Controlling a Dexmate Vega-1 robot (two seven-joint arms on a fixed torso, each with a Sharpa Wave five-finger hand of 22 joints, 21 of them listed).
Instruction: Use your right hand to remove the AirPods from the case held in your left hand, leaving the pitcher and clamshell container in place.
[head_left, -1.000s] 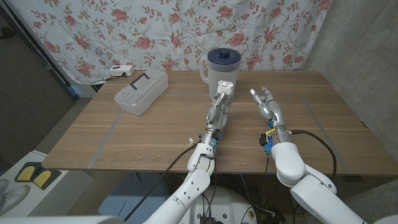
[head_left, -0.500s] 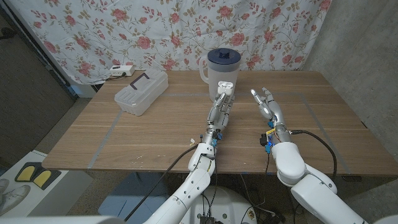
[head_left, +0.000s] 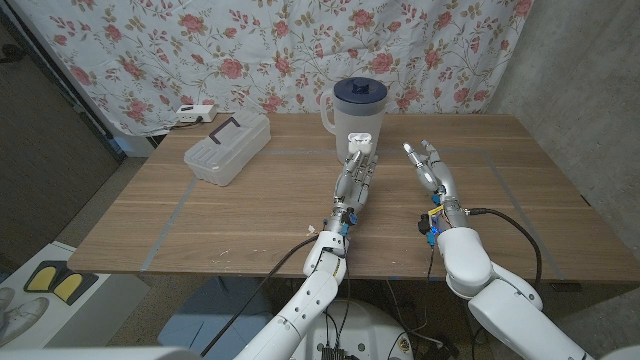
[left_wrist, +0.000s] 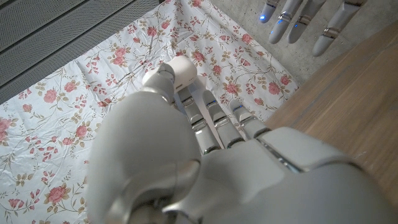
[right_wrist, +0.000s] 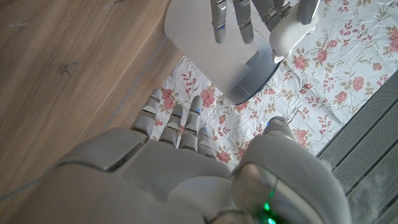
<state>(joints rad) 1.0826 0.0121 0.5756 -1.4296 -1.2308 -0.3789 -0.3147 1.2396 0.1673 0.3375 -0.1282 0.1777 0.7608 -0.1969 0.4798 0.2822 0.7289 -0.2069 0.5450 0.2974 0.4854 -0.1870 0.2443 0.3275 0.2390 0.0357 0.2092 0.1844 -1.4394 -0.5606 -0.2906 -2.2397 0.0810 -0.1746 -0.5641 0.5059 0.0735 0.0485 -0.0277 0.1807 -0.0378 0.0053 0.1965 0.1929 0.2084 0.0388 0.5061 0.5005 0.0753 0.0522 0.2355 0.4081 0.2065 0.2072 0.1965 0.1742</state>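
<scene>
No visible movement: left hand (head_left: 356, 172) holding case (head_left: 362, 141), right hand (head_left: 428, 166) apart.

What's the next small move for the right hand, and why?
Probably bring the right hand sideways toward the case pinched upright in the left hand. The right hand is open, holds nothing, and a gap separates it from the case. The pitcher stands close behind, so keep low.

Your wooden table (head_left: 250, 215) carries a lidded clamshell container (head_left: 228, 148) at far left and a blue-lidded pitcher (head_left: 355, 110) at far centre.
</scene>
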